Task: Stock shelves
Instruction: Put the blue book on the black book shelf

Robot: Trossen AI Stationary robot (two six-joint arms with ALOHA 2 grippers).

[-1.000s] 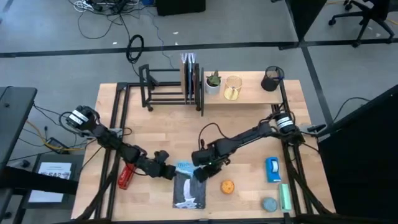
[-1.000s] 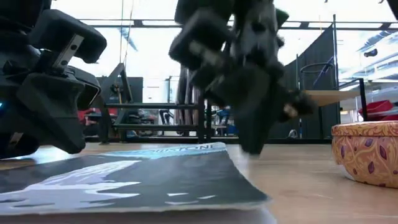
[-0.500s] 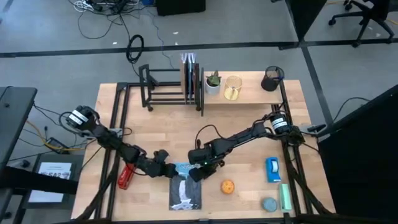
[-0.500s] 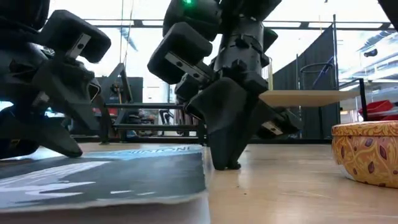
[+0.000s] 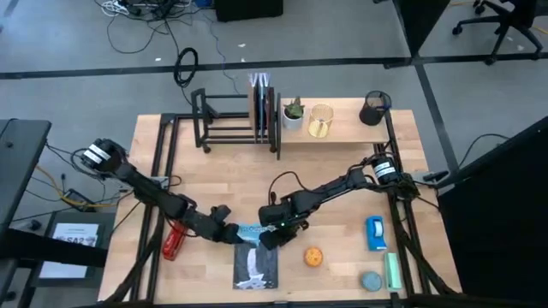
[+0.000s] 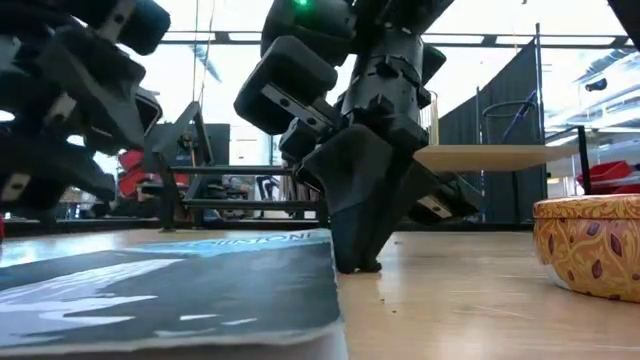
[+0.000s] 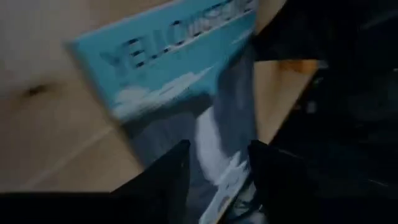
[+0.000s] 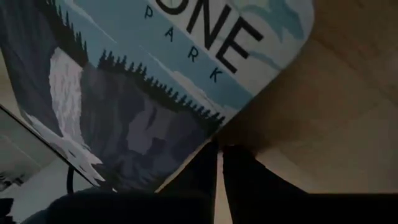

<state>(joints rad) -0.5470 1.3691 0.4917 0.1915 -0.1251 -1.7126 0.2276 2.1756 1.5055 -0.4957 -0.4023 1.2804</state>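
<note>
A book [image 5: 255, 257] with a blue-and-grey park cover lies flat on the tabletop near the front edge. My left gripper [image 5: 233, 233] hangs open just above the book's far left corner [image 7: 124, 68], clear of the cover in the low view. My right gripper [image 5: 272, 238] is shut, its tips down on the table at the book's right edge. At the far edge stand the shelves: a black bar rack [image 5: 224, 115] with upright books [image 5: 261, 104], and a wooden plank shelf [image 5: 347, 128] bearing a plant pot, a gold cup and a black mesh cup. My right gripper's shut fingers [image 8: 231, 163] point down and stand with their tips on the table [image 6: 358, 262]. They are against the book's right long edge [image 8: 204, 138], near its far corner. The book lies flat on the table.
A red object [image 5: 175, 242] lies left of the book. Right of it sit an orange patterned tin [image 5: 313, 256], a blue box [image 5: 375, 233], a grey disc [image 5: 370, 281] and a green tube [image 5: 392, 272]. Bare wood lies between book and shelves.
My right gripper has come down to the table and moved toward the left edge, sliding the flat book a little leftward. After that my left gripper has risen off the book's cover and stayed above its far left corner.
</note>
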